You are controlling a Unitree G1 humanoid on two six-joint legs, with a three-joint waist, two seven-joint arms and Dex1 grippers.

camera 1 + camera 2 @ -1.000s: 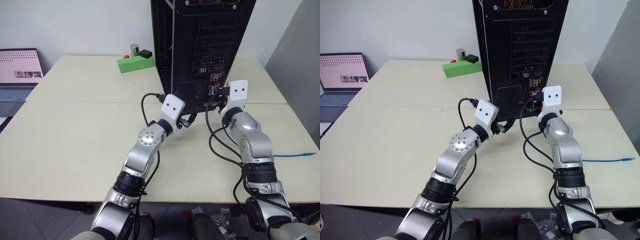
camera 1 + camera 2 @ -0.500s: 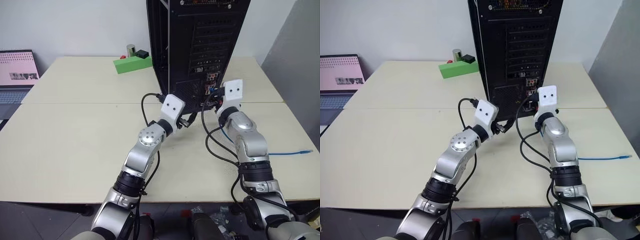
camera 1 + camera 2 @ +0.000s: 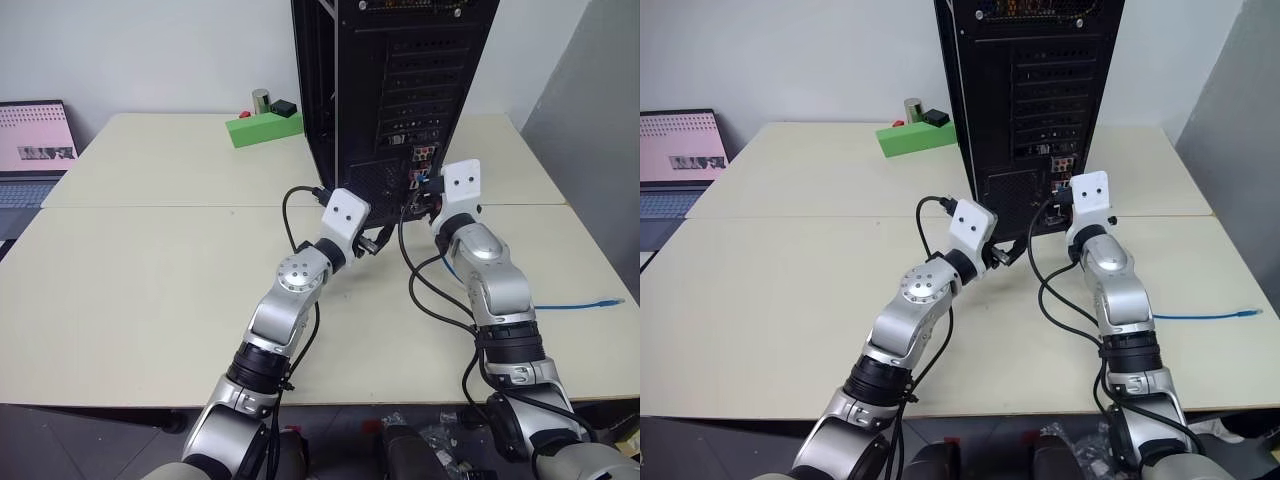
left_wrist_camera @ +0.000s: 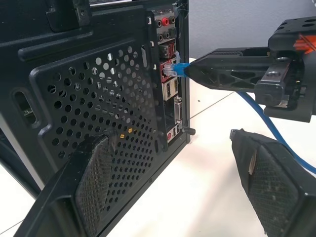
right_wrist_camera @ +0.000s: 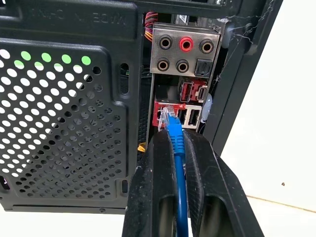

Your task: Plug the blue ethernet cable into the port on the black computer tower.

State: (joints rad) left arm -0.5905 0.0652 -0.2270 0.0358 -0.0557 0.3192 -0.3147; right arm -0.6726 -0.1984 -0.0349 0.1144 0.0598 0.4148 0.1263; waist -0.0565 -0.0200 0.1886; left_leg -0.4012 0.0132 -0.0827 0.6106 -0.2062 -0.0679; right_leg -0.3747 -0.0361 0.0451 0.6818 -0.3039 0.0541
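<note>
beige table point(image 3: 150, 280), white wall, laptop point(image 3: 35, 150) far left

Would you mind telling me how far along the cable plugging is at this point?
Done: the right gripper is shut on the blue cable and has brought its clear plug up to the port on the tower. In hand: the plug tip sits at the opening. Left: whether it is fully seated cannot be told. The left gripper is open beside the tower.

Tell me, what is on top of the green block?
On the green block stand a small metal cylinder and a small black box. Something small and red shows beside the cylinder; I cannot identify it.
</note>
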